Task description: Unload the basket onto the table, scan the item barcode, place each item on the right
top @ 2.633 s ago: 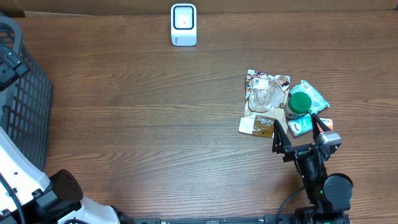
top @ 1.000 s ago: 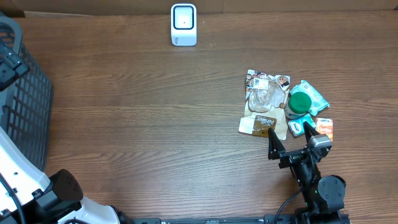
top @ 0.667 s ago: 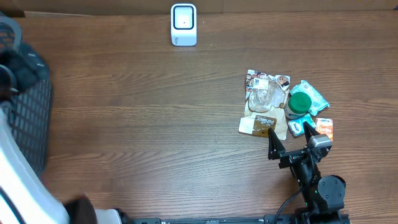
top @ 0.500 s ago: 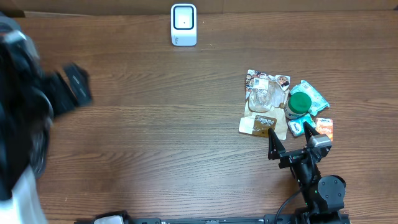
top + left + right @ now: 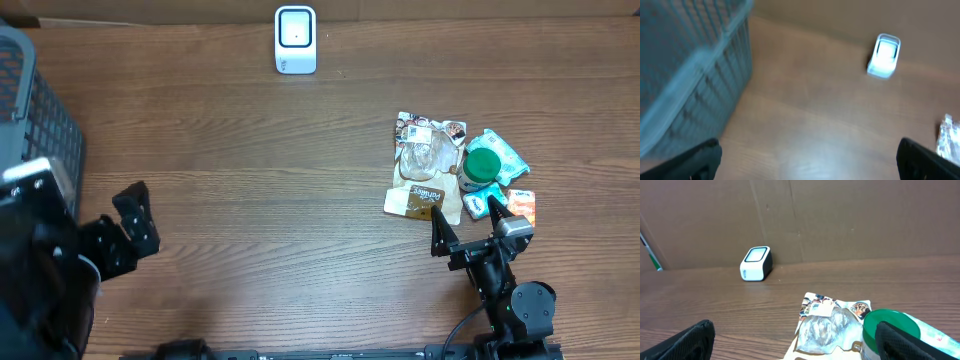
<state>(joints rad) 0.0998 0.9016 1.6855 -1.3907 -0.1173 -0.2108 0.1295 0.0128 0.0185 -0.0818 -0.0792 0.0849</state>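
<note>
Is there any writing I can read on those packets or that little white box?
Nothing reads clearly.
Clear pouch: print on its brown label, too small.
Teal packets: print too small.
Green lid: no writing shows.
White scanner: no marking legible.

A wooden table [image 5: 715,305] runs back to a brown cardboard wall [image 5: 865,220]. Left of centre, a small white scanner [image 5: 756,263] stands close to the wall. Near the centre lies a clear packet [image 5: 827,325] with a printed card top. Just right of it is a jar [image 5: 887,327] with a green lid, and a teal pouch [image 5: 935,334] shows beyond the jar. The right gripper [image 5: 793,330] has its dark fingers [image 5: 685,342] spread wide at the bottom corners, holding nothing.
</note>
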